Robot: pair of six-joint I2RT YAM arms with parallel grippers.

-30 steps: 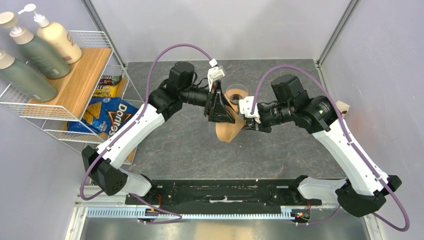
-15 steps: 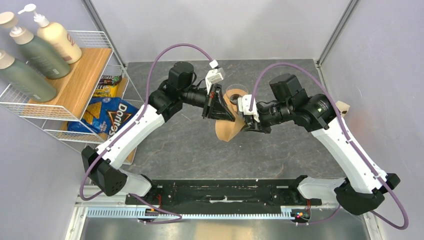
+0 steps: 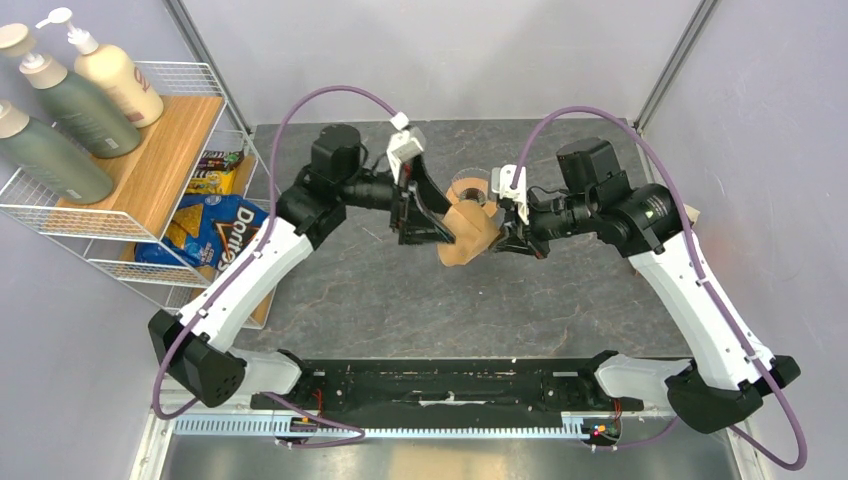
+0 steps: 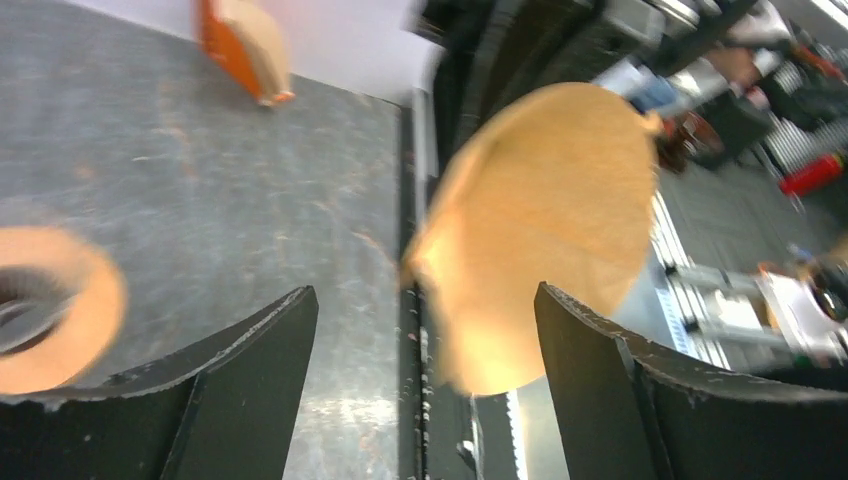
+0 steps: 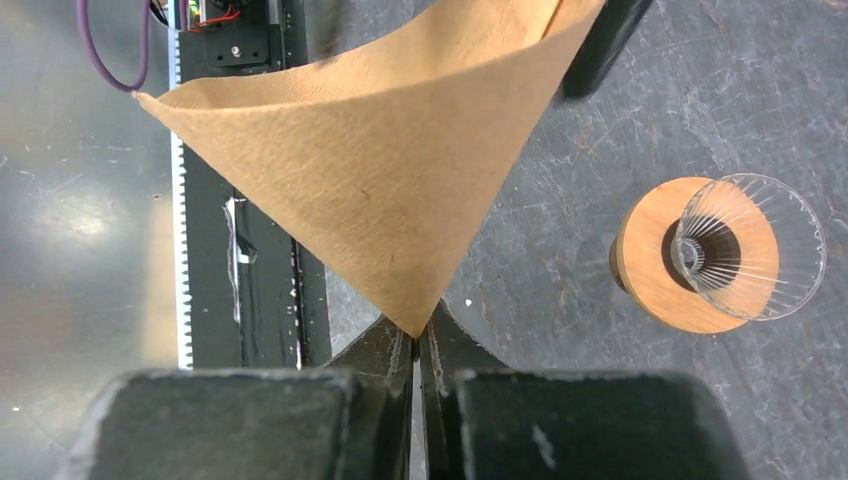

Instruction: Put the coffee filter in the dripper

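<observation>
The coffee filter [image 3: 468, 237] is a tan paper cone held in the air just in front of the dripper [image 3: 472, 190]. My right gripper [image 3: 503, 240] is shut on the filter's pointed tip; in the right wrist view the filter [image 5: 380, 170] fans out from the right gripper [image 5: 416, 340]. The dripper [image 5: 720, 250], clear ribbed glass on a light-wood ring, stands on the table near the middle, toward the back, empty. My left gripper [image 3: 440, 228] is open beside the filter's left edge. In the left wrist view the filter [image 4: 545, 210] hangs blurred beyond the left gripper [image 4: 425, 310], apart from both fingers, and the dripper's ring [image 4: 60, 300] is at the left.
A wire shelf [image 3: 150, 160] with wooden boards stands at the left, holding pump bottles [image 3: 60, 110], a Doritos bag [image 3: 215, 235] and a snack pack. A bundle of brown papers in a holder [image 3: 686, 214] sits by the right wall behind my right arm. Grey walls close the table.
My left gripper has drawn back to the left, off the filter, with its jaws apart. My right gripper has swung slightly right with the filter, which still hangs near the dripper.
</observation>
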